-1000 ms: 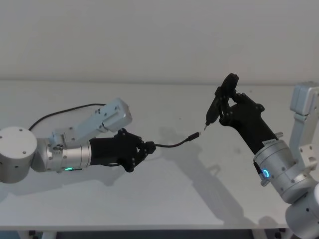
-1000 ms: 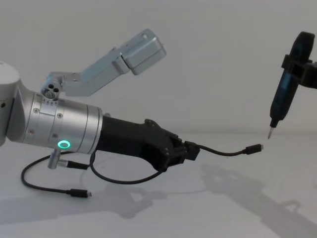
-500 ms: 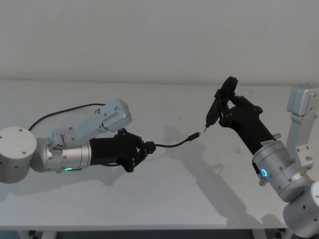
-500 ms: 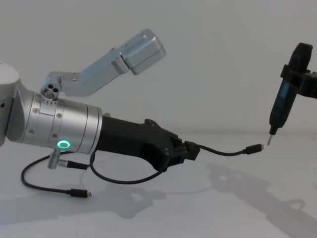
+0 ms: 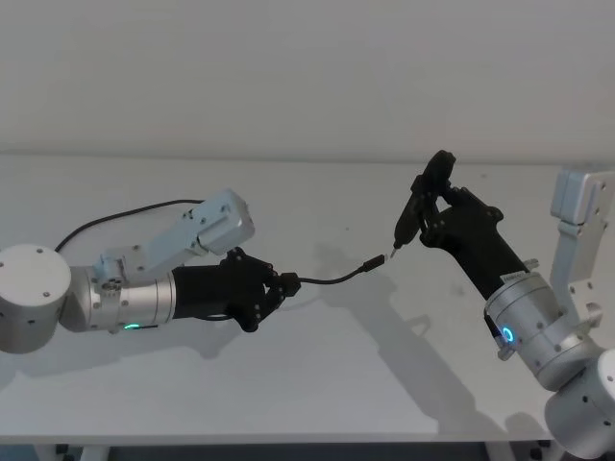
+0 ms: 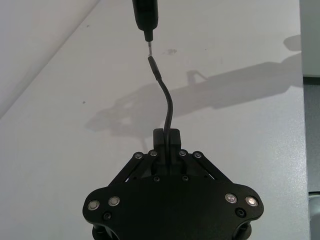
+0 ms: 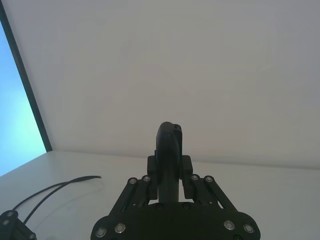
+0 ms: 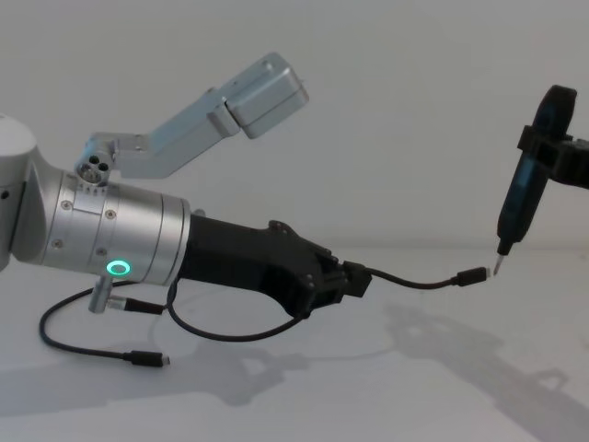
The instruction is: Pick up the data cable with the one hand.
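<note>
A thin black cable (image 5: 332, 279) arcs clear of the white table (image 5: 317, 384), its free end finished with a small black rectangular plug (image 5: 374, 262). In the chest view the cord (image 8: 414, 282) leaves the fingers, dips slightly and rises to the plug (image 8: 472, 275) in mid-air, while the rest of it loops down behind the arm and lies on the tabletop, ending in a second small plug (image 8: 147, 359).

The left gripper (image 5: 279, 286), black and angular on a silver wrist with a glowing green ring (image 8: 117, 269), is clamped on the cable a short way back from the plug; the left wrist view shows the cord (image 6: 167, 107) rising straight out from between the closed fingers (image 6: 174, 136).

The right gripper (image 5: 430, 205) is closed around a slim dark pointed tool (image 5: 415, 208), held tilted with its tip down. That tip (image 8: 495, 270) sits just beside the plug, and whether the two touch cannot be told; in the left wrist view the tool (image 6: 146, 12) points right at the cable's end.
</note>
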